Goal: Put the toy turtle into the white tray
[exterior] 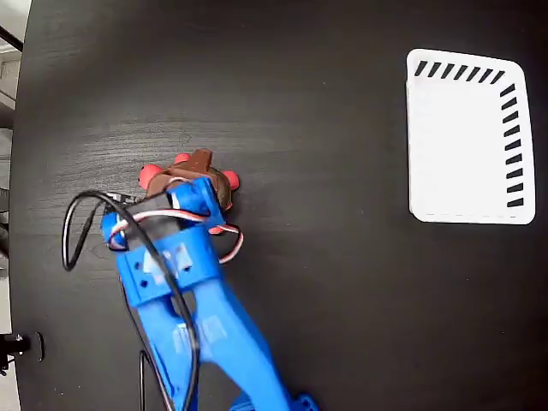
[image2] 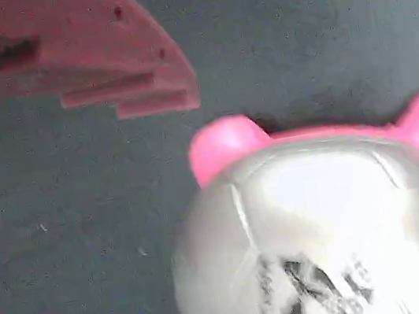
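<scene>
Wrist view, nearest: toy turtle [image2: 319, 243] filling the lower right, domed shell glaring pale under the light, a dark printed sticker showing blurred on top. Two pink-red feet poking out beyond the shell's far edge, one near centre, one at the right border. One reddish gripper finger [image2: 98, 55] slanting in from the upper left, its stepped tip lying clear of the shell, dark table showing between them. Second finger not showing; no telling how wide the jaws are standing, nor whether anything is being held.

Fixed view, looking down: blue arm [exterior: 197, 317] rising from the bottom edge, left of centre, trailing black and red-white cables. Gripper [exterior: 193, 175] sitting right over the turtle [exterior: 224, 190], hiding most of it; only a brown bit of shell and red feet peeking out to the left, right and below. Turtle resting on the black table [exterior: 325, 282], left of centre.

Farther right: white tray [exterior: 462, 145] lying flat by the right edge, black slanted slots running along its top and right sides, well apart from turtle and arm.
</scene>
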`<state>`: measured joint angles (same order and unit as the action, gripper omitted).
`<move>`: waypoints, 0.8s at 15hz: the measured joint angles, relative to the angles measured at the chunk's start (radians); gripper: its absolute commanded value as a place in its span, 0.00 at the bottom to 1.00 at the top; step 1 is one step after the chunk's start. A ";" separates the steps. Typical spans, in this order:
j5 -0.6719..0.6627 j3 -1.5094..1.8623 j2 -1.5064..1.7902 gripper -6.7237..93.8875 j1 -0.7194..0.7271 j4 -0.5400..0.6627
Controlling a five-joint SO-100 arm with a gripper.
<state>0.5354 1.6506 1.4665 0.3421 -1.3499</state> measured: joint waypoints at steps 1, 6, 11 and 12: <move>0.000 -0.006 -0.028 0.67 -0.002 0.002; 0.049 -0.009 -0.135 0.67 0.015 0.052; 0.089 -0.035 -0.209 0.67 0.035 0.089; 0.089 -0.048 -0.227 0.67 0.035 0.094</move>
<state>0.6243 1.6030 1.2395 0.3774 -1.2563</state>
